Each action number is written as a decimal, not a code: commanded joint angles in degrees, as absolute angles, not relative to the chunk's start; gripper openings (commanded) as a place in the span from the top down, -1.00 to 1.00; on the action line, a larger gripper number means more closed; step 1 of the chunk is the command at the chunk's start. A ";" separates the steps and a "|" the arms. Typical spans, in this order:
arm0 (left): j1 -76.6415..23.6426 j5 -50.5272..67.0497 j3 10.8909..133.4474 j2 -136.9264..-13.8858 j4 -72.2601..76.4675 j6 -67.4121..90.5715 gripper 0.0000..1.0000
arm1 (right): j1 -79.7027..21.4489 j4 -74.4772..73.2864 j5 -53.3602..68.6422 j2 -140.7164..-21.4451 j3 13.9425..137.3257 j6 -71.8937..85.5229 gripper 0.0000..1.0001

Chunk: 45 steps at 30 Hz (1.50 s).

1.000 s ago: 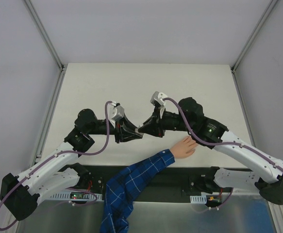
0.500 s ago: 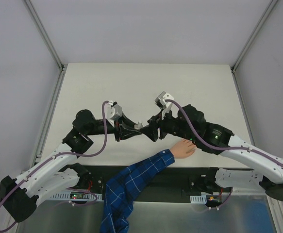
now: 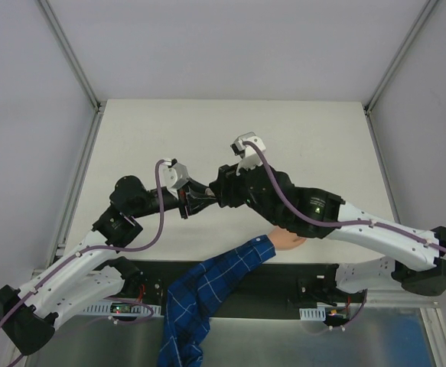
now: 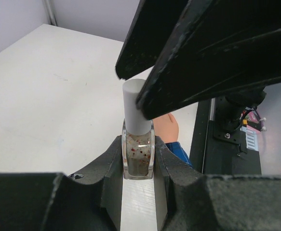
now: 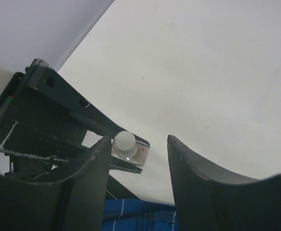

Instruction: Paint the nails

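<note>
My left gripper [image 4: 138,166] is shut on a small clear polish bottle [image 4: 138,156] with red-flecked liquid and a white cap [image 4: 137,108], held above the table. My right gripper [image 5: 139,139] is open. Its fingers [image 4: 212,53] straddle the cap [image 5: 125,141], which sits by one finger with a wide gap to the other. From above, the two grippers meet at mid-table [image 3: 207,199]. The pale hand [image 3: 290,241] in a blue plaid sleeve [image 3: 207,294] lies mostly under my right arm. The nails are hidden.
The white table [image 3: 230,138] is bordered by grey walls and metal rails. A black strip with electronics [image 3: 322,294] runs along the near edge. The plaid sleeve [image 5: 140,214] lies just below my right gripper.
My right gripper has gone from shut to open and shifted left over the bottle's cap. Its arm now covers more of the hand. The left gripper drew back a little, still holding the bottle.
</note>
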<state>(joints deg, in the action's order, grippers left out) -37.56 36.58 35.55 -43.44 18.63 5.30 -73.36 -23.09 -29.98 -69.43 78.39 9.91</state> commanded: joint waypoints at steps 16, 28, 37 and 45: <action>-38.94 40.06 38.06 -43.15 20.30 3.78 1.00 | -69.72 -13.04 -20.25 -68.47 72.44 4.32 0.99; -38.94 62.87 40.34 -46.58 24.44 7.74 1.00 | -54.58 -2.11 35.34 -60.03 60.91 -7.82 1.00; -38.94 41.51 38.94 -44.21 18.99 2.90 1.00 | -58.60 -7.10 4.66 -57.75 64.06 -0.80 -0.14; -39.02 25.68 38.67 -42.80 14.94 0.53 1.00 | -64.51 -21.86 -20.99 -64.41 76.36 10.19 -0.22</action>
<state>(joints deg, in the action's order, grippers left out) -38.63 35.51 38.22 -43.55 15.44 2.98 -62.98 -15.11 -4.80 -61.14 68.73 3.57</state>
